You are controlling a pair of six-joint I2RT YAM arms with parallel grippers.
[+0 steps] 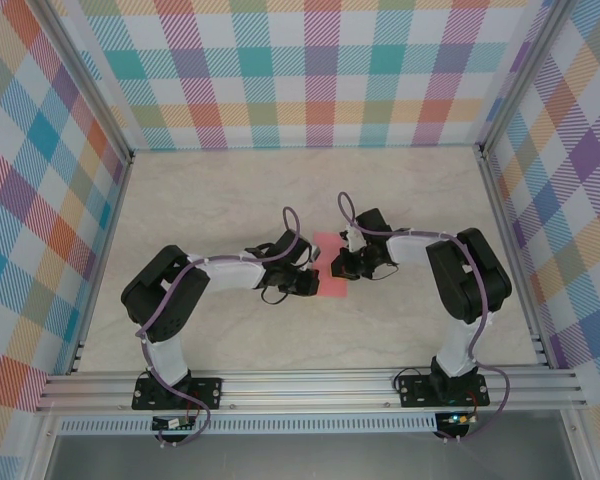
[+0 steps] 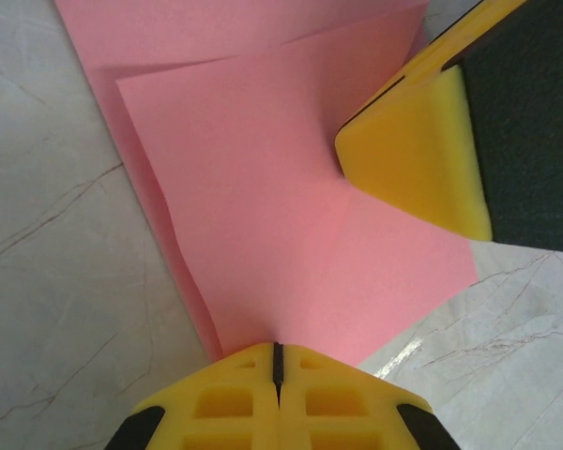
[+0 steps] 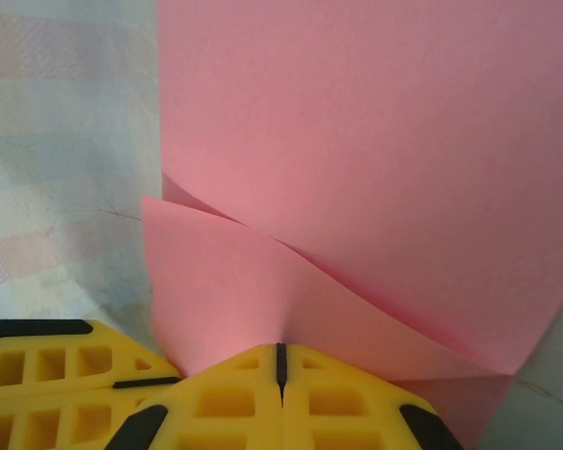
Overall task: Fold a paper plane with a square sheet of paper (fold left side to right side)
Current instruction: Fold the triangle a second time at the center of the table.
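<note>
**Grippers.** The left gripper [image 2: 278, 361] has its yellow fingers pressed together, with the tips on the near corner of the sheet's upper layer. Whether it nips that corner or only pins it down cannot be told. The right gripper [image 3: 280, 361] is also pressed together. Judging by the pucker running into its seam, it pinches a raised flap of the sheet [image 2: 263, 206].

**Position of the sheet.** The sheet lies at the middle of the table [image 2: 56, 309], between the two grippers. It is partly doubled over, with the upper layer offset from the lower.

**Procedure (a judgement).** The step in hand appears to be carrying the left side across to the right side.
- The flap should travel low and flat, both corners together, so that the free edge lands square on the edge beneath.
- One gripper should pin the lower layer while the other moves. A pull from both ends would buckle or tear the paper.
- The crease should be pressed only after the edges match.

**Materials.**
- **Fingers:** hard yellow plastic with cut-out pockets. The right gripper shows a dark pad on one face.
- **Sheet:** thin, matt and salmon-pink, limp enough to bow in a soft curve.
- **Table:** smooth, pale and marble-patterned, probably slippery under paper.
- **Walls:** beyond the table stand walls [image 1: 320, 70] in a coloured check.
</note>
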